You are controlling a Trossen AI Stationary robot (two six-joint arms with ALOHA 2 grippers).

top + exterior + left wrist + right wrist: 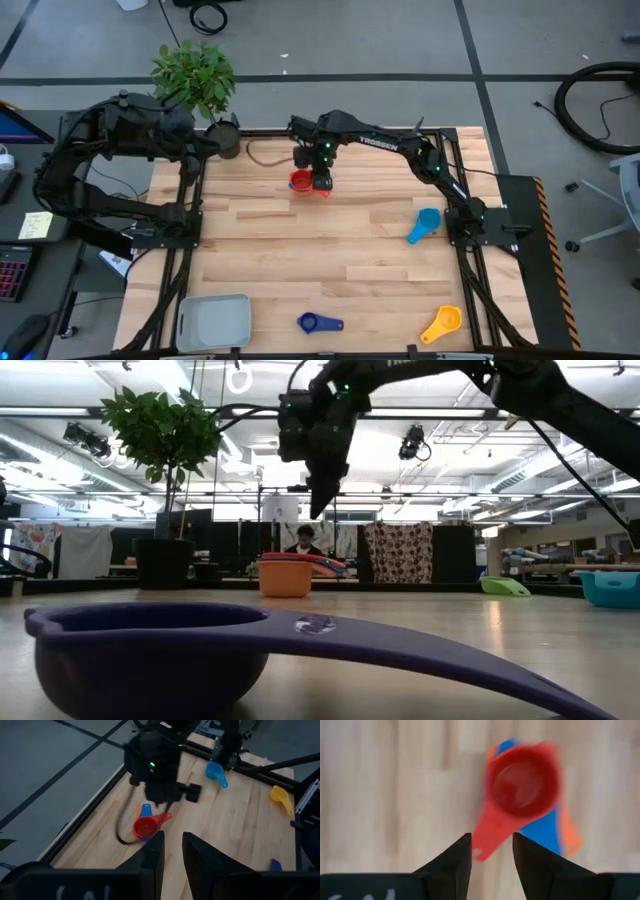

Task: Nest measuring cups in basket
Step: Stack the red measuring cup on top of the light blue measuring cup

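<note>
A red cup (300, 182) sits on top of a stack with a blue and an orange cup (285, 578) at the table's far middle. My right gripper (492, 847) hovers open above that stack (522, 782), with the red handle (487, 837) below its fingertips and not touched. Lying separately on the table are a light blue cup (424, 225), a yellow cup (441, 324) and a dark blue cup (320, 323). A green cup (505, 587) shows only in the low view. The grey basket (213, 322) stands at the near left corner. My left gripper (172, 855) waits open at the far left.
A dark pot with a leafy plant (225, 135) stands at the far left corner, close to my left arm. A dark cable (265, 158) curls in the air beside my right gripper. The table's middle, between the stack and the basket, is bare wood.
</note>
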